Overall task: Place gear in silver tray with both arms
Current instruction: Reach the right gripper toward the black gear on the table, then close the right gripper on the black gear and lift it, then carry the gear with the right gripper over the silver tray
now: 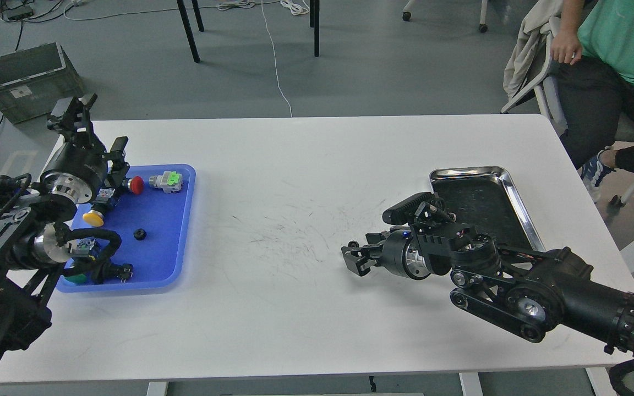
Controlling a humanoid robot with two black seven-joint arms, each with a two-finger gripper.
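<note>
A small black gear (pixel 353 244) lies on the white table (pixel 295 165), to the left of the silver tray (pixel 468 171). The tray's dark floor holds nothing that I can see. My right arm reaches in from the lower right, low over the table. My right gripper (pixel 357 259) is closing and points left, with its far finger just beside the gear. I cannot tell whether it touches the gear. My left gripper (pixel 73 108) is raised at the table's far left, above the blue tray (pixel 176 264). It looks open and empty.
The blue tray holds several parts: a red button (pixel 136 185), a yellow button (pixel 93 218), a green-and-grey switch (pixel 167 180) and a small black round part (pixel 140 234). A seated person (pixel 619 49) is at the back right, a grey crate (pixel 25 80) on the floor at the back left.
</note>
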